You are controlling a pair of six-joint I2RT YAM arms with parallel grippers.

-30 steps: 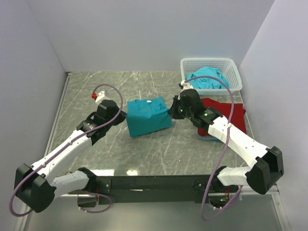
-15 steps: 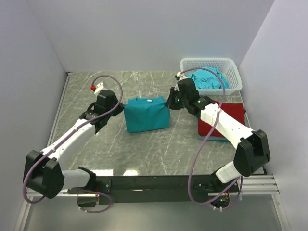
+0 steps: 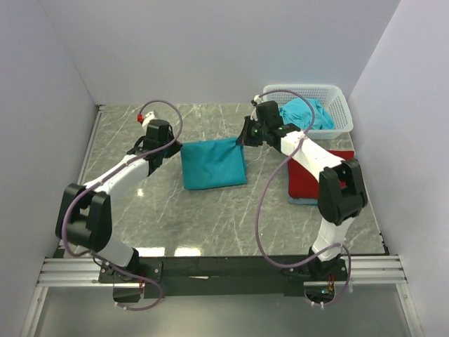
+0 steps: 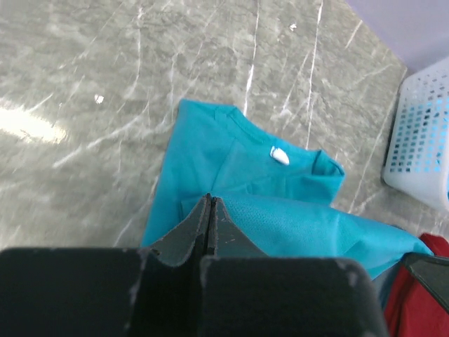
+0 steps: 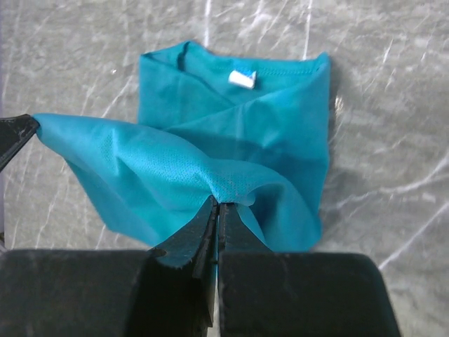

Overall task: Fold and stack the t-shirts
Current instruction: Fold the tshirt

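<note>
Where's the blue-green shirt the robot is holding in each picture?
Top view: the teal shirt sits in the middle, its far edge lifted off the rest.
Left wrist: it fills the middle, collar at the top.
Right wrist: it fills the middle, one fold raised toward the camera.
Landmark: the white neck label shows in both wrist views; the top view does not show it.

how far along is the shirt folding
Done: a red shirt lies folded at the right. In hand: left gripper and right gripper pinch the lifted edge of a teal shirt, mid-fold. Left: finishing it, stacking it, then the teal heap in the basket.
</note>
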